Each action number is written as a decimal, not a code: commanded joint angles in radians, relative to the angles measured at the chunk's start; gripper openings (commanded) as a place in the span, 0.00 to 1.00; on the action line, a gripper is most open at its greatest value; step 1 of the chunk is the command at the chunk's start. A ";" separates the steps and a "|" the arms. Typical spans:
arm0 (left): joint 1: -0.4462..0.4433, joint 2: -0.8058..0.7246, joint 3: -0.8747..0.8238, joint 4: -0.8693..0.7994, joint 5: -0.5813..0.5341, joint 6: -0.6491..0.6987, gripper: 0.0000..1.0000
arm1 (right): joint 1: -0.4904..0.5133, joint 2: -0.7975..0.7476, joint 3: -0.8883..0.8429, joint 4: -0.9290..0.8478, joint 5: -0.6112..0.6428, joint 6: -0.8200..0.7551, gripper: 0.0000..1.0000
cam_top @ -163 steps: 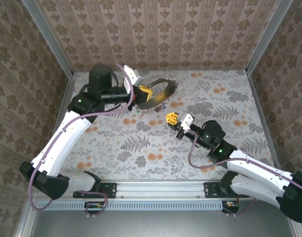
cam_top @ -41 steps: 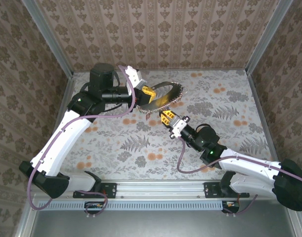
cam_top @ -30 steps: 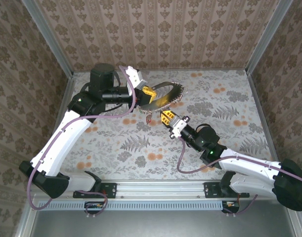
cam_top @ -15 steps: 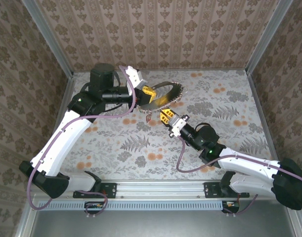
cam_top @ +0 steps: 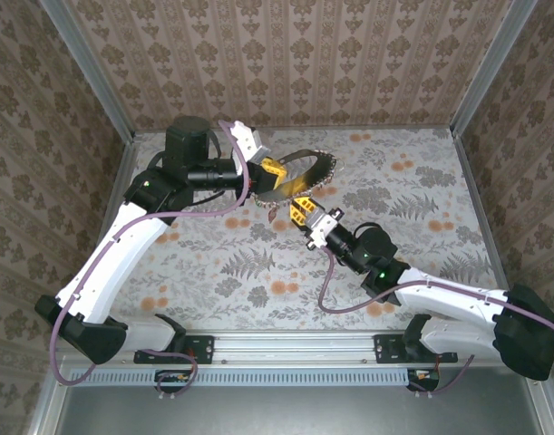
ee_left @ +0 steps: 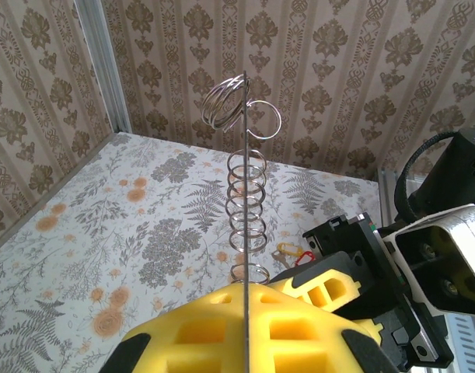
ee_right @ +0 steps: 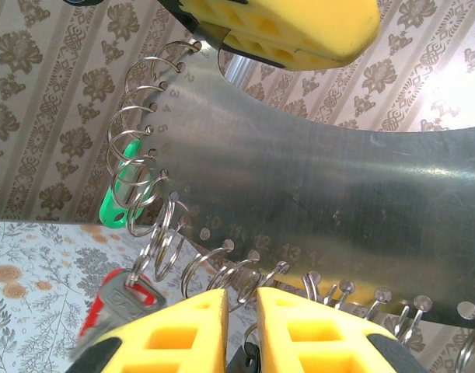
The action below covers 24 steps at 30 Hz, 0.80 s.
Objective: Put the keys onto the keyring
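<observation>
The keyring is a big flat metal hoop fringed with wire rings. My left gripper holds it up off the table, shut on its rim. In the left wrist view the keyring stands edge-on between the yellow pads. My right gripper sits just under the near rim. In the right wrist view its jaws stand a narrow slit apart below the rings. A green key and a red key hang from rings on the left.
A yellow key and a red key hang from the hoop's rings above the floral table. The right arm's wrist crowds the space beside my left gripper. Patterned walls and metal corner posts close in the table.
My right gripper has crept up and left, closer under the keyring's rim, and its jaws have parted slightly. The left arm and keyring have stayed still.
</observation>
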 commanded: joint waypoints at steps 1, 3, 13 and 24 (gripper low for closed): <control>-0.009 -0.037 0.008 0.034 0.007 -0.012 0.00 | 0.006 0.007 0.033 0.034 0.040 -0.003 0.20; -0.009 -0.039 0.007 0.034 0.005 -0.012 0.00 | 0.006 0.009 0.033 0.036 0.044 -0.002 0.20; -0.012 -0.042 0.006 0.031 -0.002 -0.007 0.00 | 0.006 0.000 0.020 0.038 0.074 0.000 0.23; -0.012 -0.047 0.004 0.030 -0.007 -0.011 0.00 | 0.006 0.033 0.030 0.052 0.109 -0.004 0.19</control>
